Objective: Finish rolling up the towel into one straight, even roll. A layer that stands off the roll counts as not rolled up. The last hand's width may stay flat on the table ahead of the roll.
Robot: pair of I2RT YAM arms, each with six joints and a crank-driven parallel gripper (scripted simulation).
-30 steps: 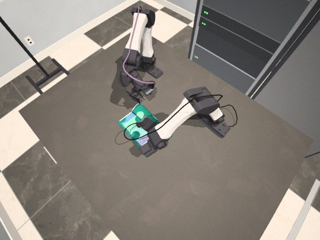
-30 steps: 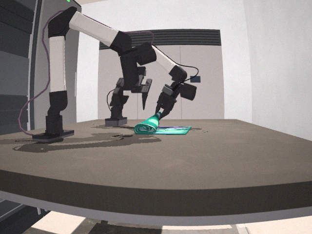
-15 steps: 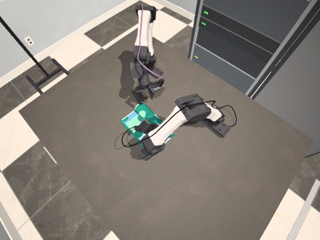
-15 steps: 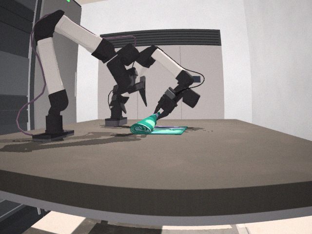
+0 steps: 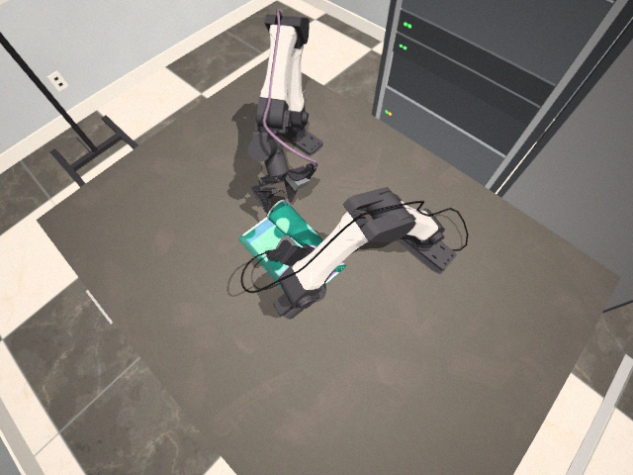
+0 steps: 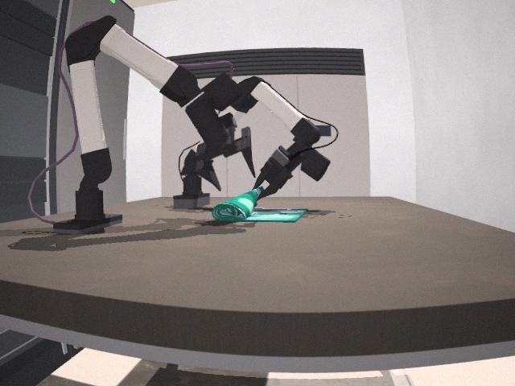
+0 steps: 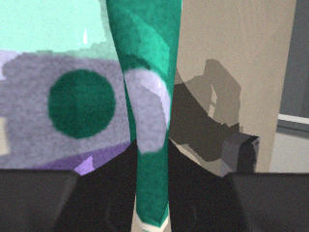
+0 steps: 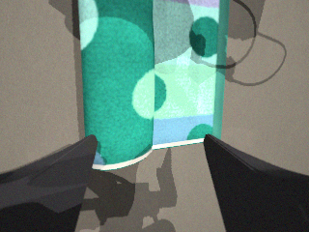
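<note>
Since the rolled towel [image 5: 302, 225] [image 6: 241, 204] [image 7: 145, 43] [image 8: 116, 87] looks soft, the spread right claw [image 5: 280, 203] [image 6: 236, 182] [image 8: 150, 137] should lightly grip its free end while the left claw [image 5: 313, 248] [image 6: 258, 190] [image 7: 153, 140] pinches the other.

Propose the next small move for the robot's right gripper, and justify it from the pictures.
I would probably lower the right gripper and center it on the roll's free end: it hangs open above, its fingers spanning roll and flat towel, while the left gripper pinches the other end.
</note>
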